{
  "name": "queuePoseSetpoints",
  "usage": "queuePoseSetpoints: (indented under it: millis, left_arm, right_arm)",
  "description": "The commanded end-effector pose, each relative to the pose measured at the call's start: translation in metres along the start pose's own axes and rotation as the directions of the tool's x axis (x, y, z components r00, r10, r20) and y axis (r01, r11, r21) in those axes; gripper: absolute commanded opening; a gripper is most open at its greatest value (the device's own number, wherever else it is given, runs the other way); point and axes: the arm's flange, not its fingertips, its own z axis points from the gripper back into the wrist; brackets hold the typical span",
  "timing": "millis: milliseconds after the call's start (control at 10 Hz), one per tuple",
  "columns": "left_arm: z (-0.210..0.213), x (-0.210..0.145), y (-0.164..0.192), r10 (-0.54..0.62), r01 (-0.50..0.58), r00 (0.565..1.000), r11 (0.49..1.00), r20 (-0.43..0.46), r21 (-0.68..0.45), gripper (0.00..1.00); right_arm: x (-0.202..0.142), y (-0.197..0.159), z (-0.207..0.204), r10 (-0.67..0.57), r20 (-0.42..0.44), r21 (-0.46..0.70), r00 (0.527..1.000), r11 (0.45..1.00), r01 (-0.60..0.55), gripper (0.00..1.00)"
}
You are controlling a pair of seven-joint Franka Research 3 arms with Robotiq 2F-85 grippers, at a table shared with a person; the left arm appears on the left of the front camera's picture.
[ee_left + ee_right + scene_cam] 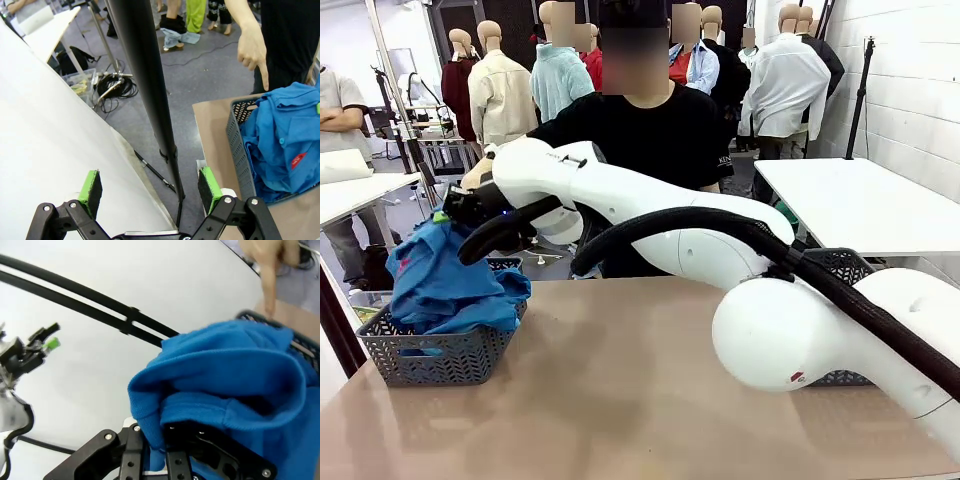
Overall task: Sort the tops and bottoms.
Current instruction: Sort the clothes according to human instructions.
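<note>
Several blue tops (448, 285) lay heaped in a grey mesh basket (430, 355) at the far left corner of the table (620, 400), the uppermost fold drawn up into the right end effector (455, 207) above the pile. Its fingers were pressed together on that blue cloth, seen bunched just over them in the right wrist view (225, 385). The white right arm (650, 215) reached from the near right side across the middle of the table to the basket, its black hose (720, 225) arching along it. A small red tag (298, 160) showed on one top in the left wrist view, where the basket (237, 145) sat to the right of the left end effector (150, 192). That end effector hung off the table's left edge, over the floor, its green pads (91, 190) spread wide and holding nothing. Beyond the basket, the person's hand (254, 50) pointed one finger down at the far rim.
</note>
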Motion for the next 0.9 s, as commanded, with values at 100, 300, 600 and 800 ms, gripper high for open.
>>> queuePoseSetpoints:
  millis: [100,300,600,800]
  left_arm:
    - [-0.001,0.002,0.002,0.007,-0.007,1.0,1.0,-0.004,0.009,1.0]
    - [-0.001,0.002,0.002,0.007,-0.007,1.0,1.0,-0.004,0.009,1.0]
    - [-0.001,0.002,0.002,0.007,-0.007,1.0,1.0,-0.004,0.009,1.0]
    - [-0.001,0.002,0.002,0.007,-0.007,1.0,1.0,-0.004,0.009,1.0]
  right_arm:
    - [0.208,-0.026,-0.263,-0.05,-0.163,-0.202,0.985,0.979,0.017,0.0]
    - [0.215,-0.02,-0.259,-0.021,-0.137,-0.244,0.99,0.97,-0.014,0.17]
    - [0.215,0.007,-0.251,-0.021,-0.182,-0.304,0.983,0.952,-0.036,0.74]
    - [0.214,0.029,-0.235,-0.028,-0.24,-0.355,0.97,0.933,-0.061,1.0]
